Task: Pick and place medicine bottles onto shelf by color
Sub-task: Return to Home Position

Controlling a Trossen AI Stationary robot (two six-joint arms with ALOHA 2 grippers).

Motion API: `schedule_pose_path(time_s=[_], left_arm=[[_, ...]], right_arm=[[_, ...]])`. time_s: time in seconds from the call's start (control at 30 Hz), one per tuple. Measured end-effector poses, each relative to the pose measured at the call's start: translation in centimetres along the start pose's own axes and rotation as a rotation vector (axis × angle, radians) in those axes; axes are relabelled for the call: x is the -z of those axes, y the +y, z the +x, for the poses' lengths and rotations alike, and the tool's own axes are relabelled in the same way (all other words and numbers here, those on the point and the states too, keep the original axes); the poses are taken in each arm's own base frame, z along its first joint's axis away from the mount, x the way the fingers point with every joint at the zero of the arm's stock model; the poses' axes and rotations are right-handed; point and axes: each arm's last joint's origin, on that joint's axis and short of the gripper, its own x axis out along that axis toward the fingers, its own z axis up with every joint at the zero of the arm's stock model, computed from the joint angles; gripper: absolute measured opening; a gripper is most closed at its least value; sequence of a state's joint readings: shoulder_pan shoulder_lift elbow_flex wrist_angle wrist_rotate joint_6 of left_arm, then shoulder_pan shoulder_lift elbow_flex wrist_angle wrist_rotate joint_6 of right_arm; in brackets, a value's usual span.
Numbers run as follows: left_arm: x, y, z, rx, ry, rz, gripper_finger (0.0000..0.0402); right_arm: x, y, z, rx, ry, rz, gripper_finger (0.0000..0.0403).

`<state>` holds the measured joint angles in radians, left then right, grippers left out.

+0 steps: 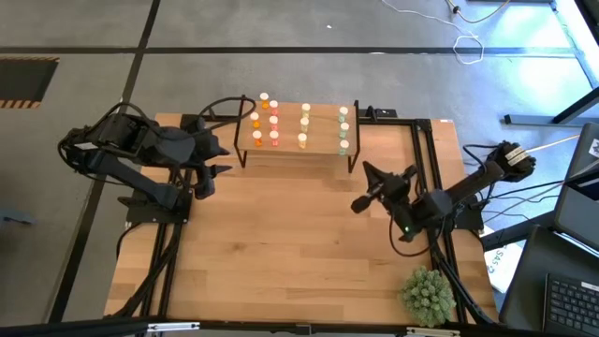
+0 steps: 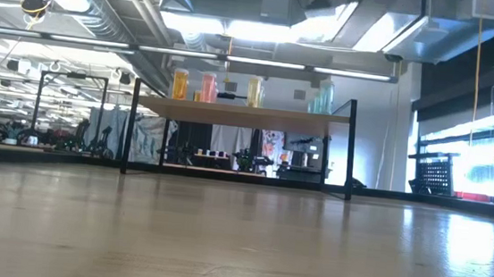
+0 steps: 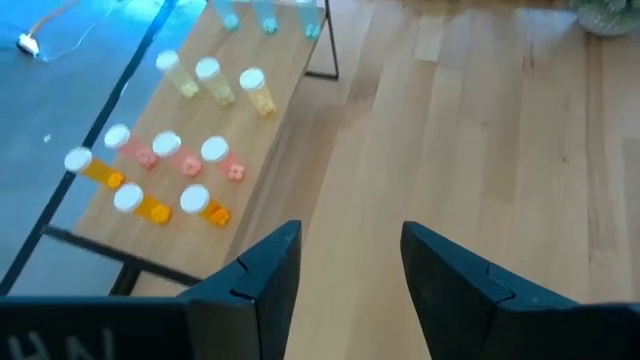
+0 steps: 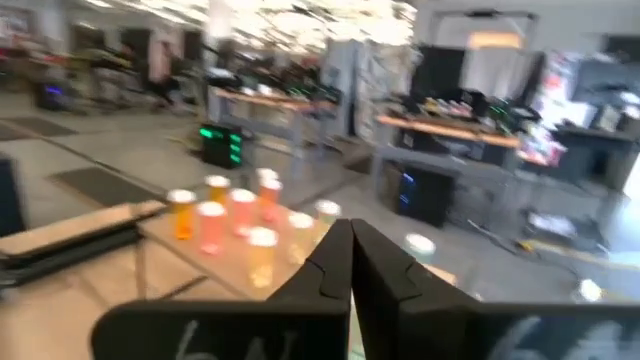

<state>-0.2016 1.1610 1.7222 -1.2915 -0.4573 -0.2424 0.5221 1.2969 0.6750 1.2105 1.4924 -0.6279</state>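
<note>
- Dark fingers [image 3: 268, 285] of the left gripper [image 3: 350, 235] are filling the near edge of the left wrist view, partly open and holding nothing.
- Twelve bottles [image 1: 304, 124] are standing upright on the shelf [image 1: 323, 133], which is sitting at the 12 o'clock edge of the table [image 1: 281, 243]. White caps are topping four rows of three: orange, pink, yellow and pale green.
- Seen from table height in the low view, the rows are overlapping, so each colour is showing as little more than one bottle on the raised board.
- Seen from above, the left gripper is hanging at the shelf's 8 o'clock corner.
- Over the table at the shelf's 4 o'clock, the right gripper [image 1: 359, 201] is hovering well apart from it. Its wrist view is showing the fingers [image 4: 330, 265] pressed together on nothing.
- Over at the table's 5 o'clock corner, a spiky green plant ball [image 1: 428, 293] is sitting.
</note>
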Motion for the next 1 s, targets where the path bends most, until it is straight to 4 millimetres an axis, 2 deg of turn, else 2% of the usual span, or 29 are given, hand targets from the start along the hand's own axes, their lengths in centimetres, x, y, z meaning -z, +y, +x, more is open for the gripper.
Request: schedule_pose_path(time_s=[0.17, 0.27, 0.5, 0.6, 0.8, 0.9, 1.0], left_arm=[[0.2, 0.1, 0.0, -0.007, 0.017, -0.008, 0.0164], [0.2, 0.1, 0.0, -0.032, 0.014, -0.006, 0.0146], [0.9, 0.6, -0.3, -0.094, 0.059, 0.028, 0.0047], [1.4, 0.9, -1.2, -0.083, 0.047, 0.033, 0.0008], [3.2, 2.2, -3.5, -0.065, -0.028, -0.024, 0.0002], [4.3, 2.6, -3.9, -0.05, -0.041, -0.047, 0.0003], [5.4, 3.0, -4.2, -0.041, -0.057, -0.057, 0.0001]], right_arm=[[0.3, 0.6, 0.0, -0.097, -0.051, 0.021, 0.0003], [0.3, 0.7, 0.0, -0.119, -0.06, 0.038, 0.0002], [-2.7, 1.2, 0.1, -0.1, -0.074, -0.062, 0.0001], [-4.4, 1.3, 0.2, -0.062, -0.052, -0.108, 0.0001], [-7.3, 1.3, -0.1, -0.035, -0.023, -0.154, 0.0001], [-8.2, 1.6, -0.7, -0.101, -0.066, -0.146, 0.0], [-8.2, 2.3, -1.3, -0.206, -0.113, -0.126, 0.0]])
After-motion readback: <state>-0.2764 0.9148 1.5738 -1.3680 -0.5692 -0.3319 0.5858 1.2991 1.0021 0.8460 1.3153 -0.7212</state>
